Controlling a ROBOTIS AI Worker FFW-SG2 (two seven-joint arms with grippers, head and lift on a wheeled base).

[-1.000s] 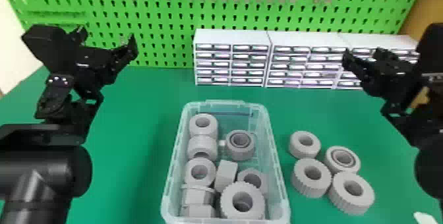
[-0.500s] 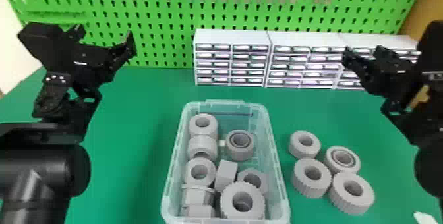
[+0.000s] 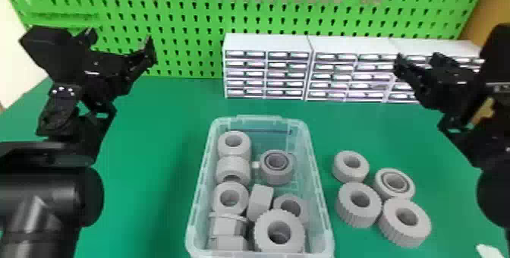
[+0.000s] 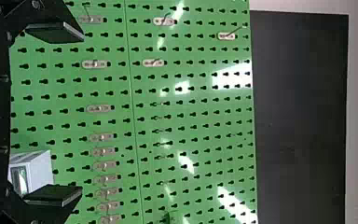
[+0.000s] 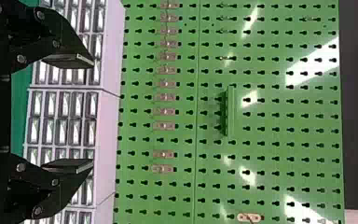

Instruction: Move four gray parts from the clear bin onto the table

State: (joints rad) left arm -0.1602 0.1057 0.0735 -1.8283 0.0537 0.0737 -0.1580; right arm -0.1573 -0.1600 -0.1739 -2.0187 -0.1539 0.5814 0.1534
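Note:
My left gripper [image 3: 119, 37] is raised over the table's left side, away from the bin; in the left wrist view the left gripper [image 4: 81, 112] stands open, nothing between its fingers. Over the right side hangs my right gripper [image 3: 417, 62]; the right wrist view has the right gripper [image 5: 93, 112] open and holding nothing. The clear bin [image 3: 320, 200] stands at the middle front with several gray parts [image 3: 234, 143] inside, among them a ringed one [image 3: 277, 166] and a large ribbed one [image 3: 279, 232]. On the table [image 3: 148, 177], right of the bin, several gray parts [image 3: 358, 204] sit grouped together.
White drawer cabinets [image 3: 267, 43] line the back of the table in front of a green pegboard [image 3: 182, 14]. A small white object [image 3: 489, 251] lies at the front right edge. Green tabletop stretches between the bin and the left arm.
The left arm has barely moved over the last second. The right arm, the bin and the gray parts look the same as before.

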